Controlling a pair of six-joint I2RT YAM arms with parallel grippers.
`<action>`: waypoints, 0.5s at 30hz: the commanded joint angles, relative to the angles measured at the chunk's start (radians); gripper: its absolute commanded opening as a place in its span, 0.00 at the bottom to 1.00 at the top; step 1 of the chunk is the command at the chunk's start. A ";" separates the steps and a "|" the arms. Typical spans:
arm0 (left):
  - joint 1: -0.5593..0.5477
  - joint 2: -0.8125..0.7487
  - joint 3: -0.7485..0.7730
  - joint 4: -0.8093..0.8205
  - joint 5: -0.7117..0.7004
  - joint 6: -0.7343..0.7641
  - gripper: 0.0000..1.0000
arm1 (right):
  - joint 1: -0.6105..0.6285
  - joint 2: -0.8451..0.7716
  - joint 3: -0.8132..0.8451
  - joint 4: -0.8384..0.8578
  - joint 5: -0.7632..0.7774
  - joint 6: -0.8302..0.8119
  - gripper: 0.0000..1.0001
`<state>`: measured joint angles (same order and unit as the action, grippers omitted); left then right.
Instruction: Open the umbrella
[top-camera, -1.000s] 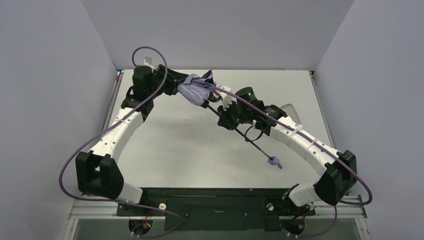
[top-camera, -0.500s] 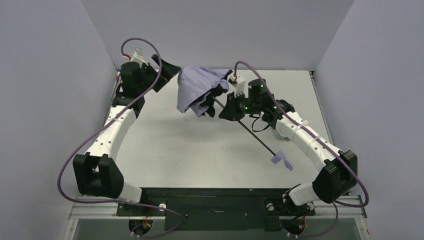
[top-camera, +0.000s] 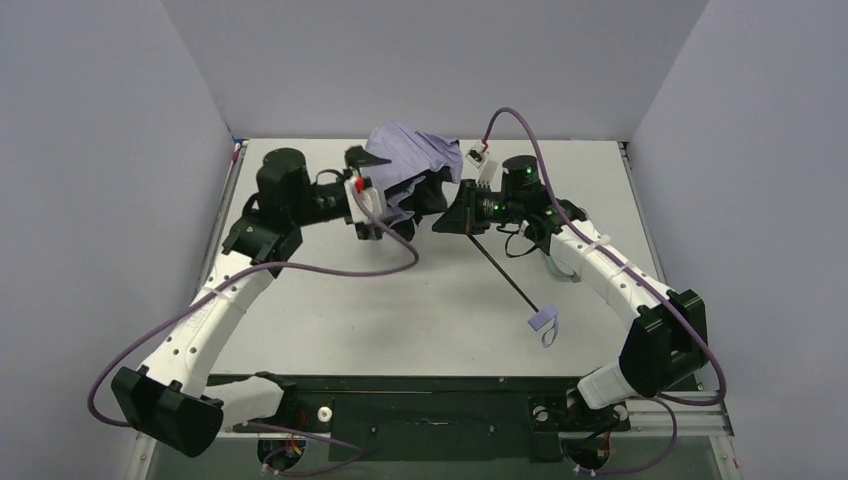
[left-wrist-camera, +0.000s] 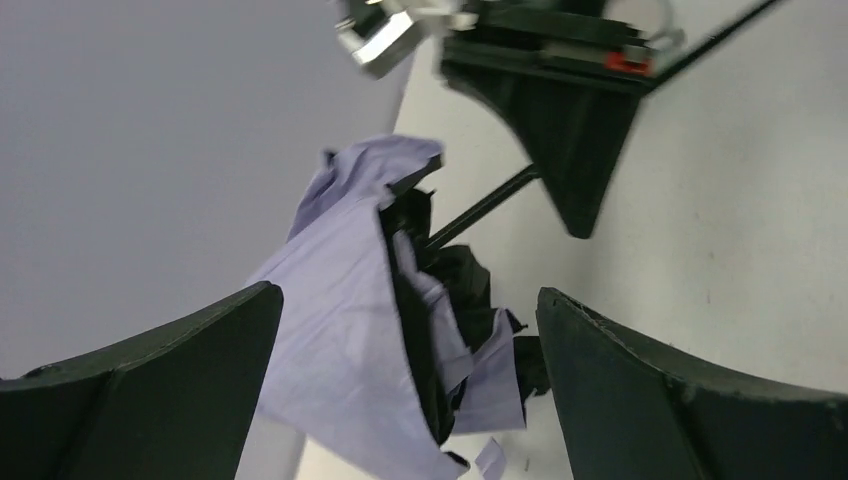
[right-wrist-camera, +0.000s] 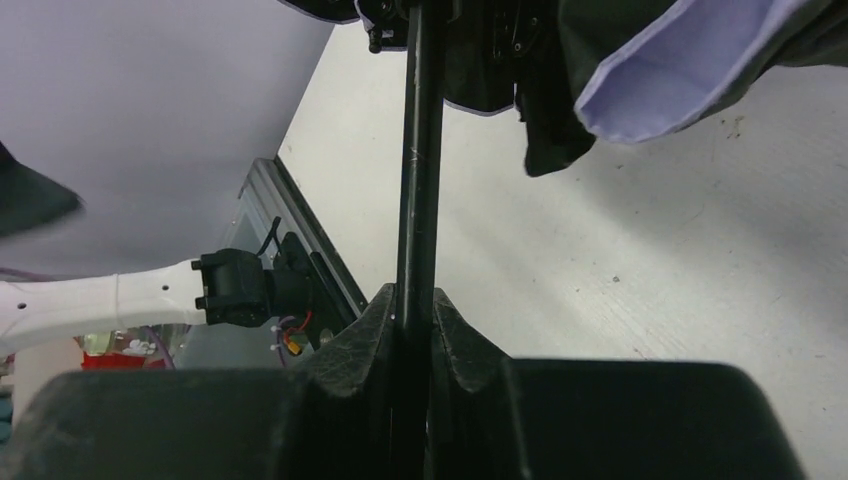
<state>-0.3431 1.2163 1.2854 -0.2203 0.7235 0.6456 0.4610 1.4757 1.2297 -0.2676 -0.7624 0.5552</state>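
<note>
**Pale lavender folding umbrella (top-camera: 405, 160) aloft, fabric bunched**

The right gripper (right-wrist-camera: 415, 300) is clamped on the umbrella's thin black shaft (right-wrist-camera: 420, 150), holding it above the white bench (top-camera: 350, 300). The left gripper (left-wrist-camera: 408, 293) stands wide apart, facing the crumpled fabric.

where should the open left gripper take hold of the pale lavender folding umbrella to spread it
Probably the black slider on the folding umbrella's shaft, just under the bunched lavender canopy, coming from the left, opposite the right gripper clamped on the thin black shaft. The fabric is still beyond the left gripper's open fingers, so closing now would catch nothing.
</note>
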 joint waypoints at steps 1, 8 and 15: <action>-0.132 0.003 -0.056 -0.240 0.019 0.674 0.97 | 0.018 -0.071 0.015 0.073 -0.074 -0.050 0.00; -0.255 0.103 -0.024 -0.281 -0.090 0.837 0.71 | 0.046 -0.121 -0.016 0.023 -0.068 -0.118 0.00; -0.309 0.151 -0.058 -0.163 -0.174 0.868 0.59 | 0.078 -0.129 -0.009 -0.025 -0.066 -0.169 0.00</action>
<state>-0.6323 1.3540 1.2385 -0.4549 0.6029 1.4414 0.5129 1.3975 1.1980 -0.3641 -0.7898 0.4500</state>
